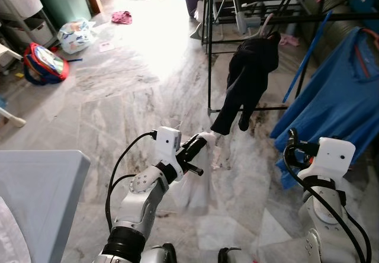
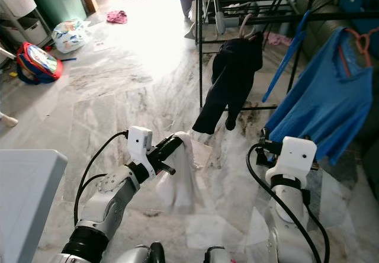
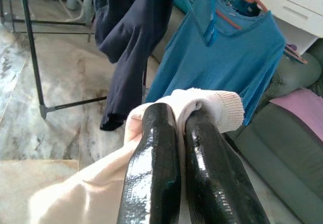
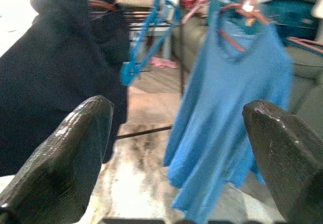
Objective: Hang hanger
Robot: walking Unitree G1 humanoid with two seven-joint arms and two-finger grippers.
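- Gripping a cream garment (image 2: 180, 177), left gripper (image 3: 179, 133) fingers pinched together on its cuff.
- Right gripper (image 4: 176, 148) fingers spread wide, facing blue shirt (image 4: 222, 108).

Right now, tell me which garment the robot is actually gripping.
The cream garment: the left gripper is shut on its ribbed edge. The dark garment and the blue shirt hang at the rack, ungripped.
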